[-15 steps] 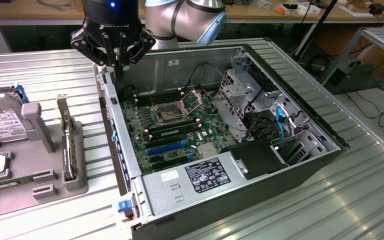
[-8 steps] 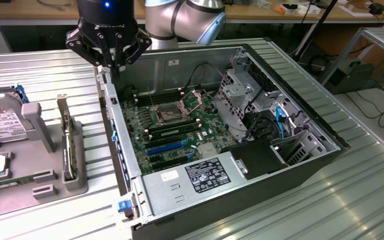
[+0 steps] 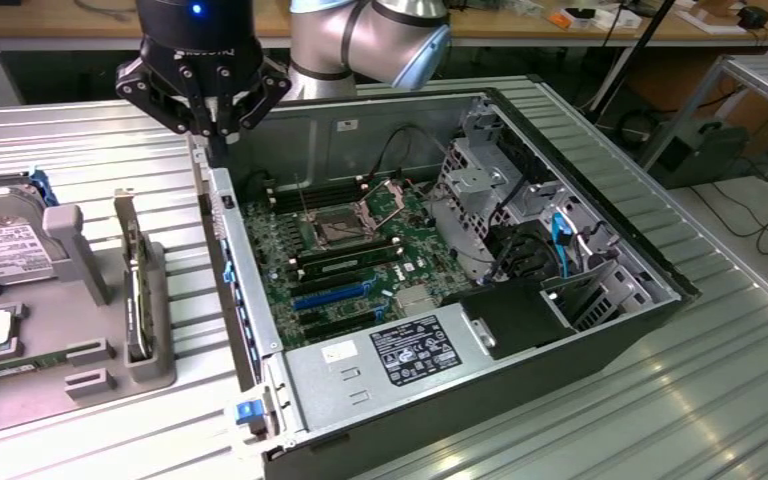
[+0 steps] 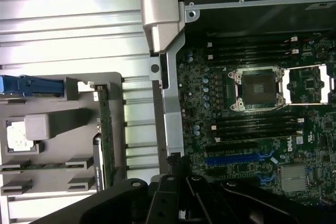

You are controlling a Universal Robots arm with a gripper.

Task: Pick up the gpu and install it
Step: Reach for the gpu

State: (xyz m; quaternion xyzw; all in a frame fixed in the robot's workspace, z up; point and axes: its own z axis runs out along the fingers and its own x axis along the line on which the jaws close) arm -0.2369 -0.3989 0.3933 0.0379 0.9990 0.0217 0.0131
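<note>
Closest in the exterior view, the open computer case (image 3: 317,140) lies on its side on a ribbed metal table (image 3: 91,150). Its power supply (image 3: 398,350), with 1 black label, sits at the near end. Behind it the motherboard (image 3: 344,260) (image 4: 252,124) lies flat, with 1 blue slot (image 3: 331,295) (image 4: 239,158) and an open processor socket (image 3: 341,228) (image 4: 257,88) farther back.

On the exterior view's left, a grey tray (image 3: 151,378) (image 4: 63,145) rests on the table just beside the case. The gpu (image 3: 135,300) (image 4: 103,124) stands on its edge in a slot along the tray side nearest the case, untouched. A hard drive (image 3: 4,245) with a white label lies farther left in the same tray.

Beyond the tray, the gripper (image 3: 215,128) (image 4: 178,182) hangs over the case wall that faces the tray, near the case's far corner. Its fingers are pressed together and hold nothing. It is well apart from the gpu. In the wrist view the black fingers hang over that wall, between the tray and the motherboard.

The silver arm (image 3: 371,40) rises behind the gripper. A wooden workbench (image 3: 518,25) runs across the far background.
</note>
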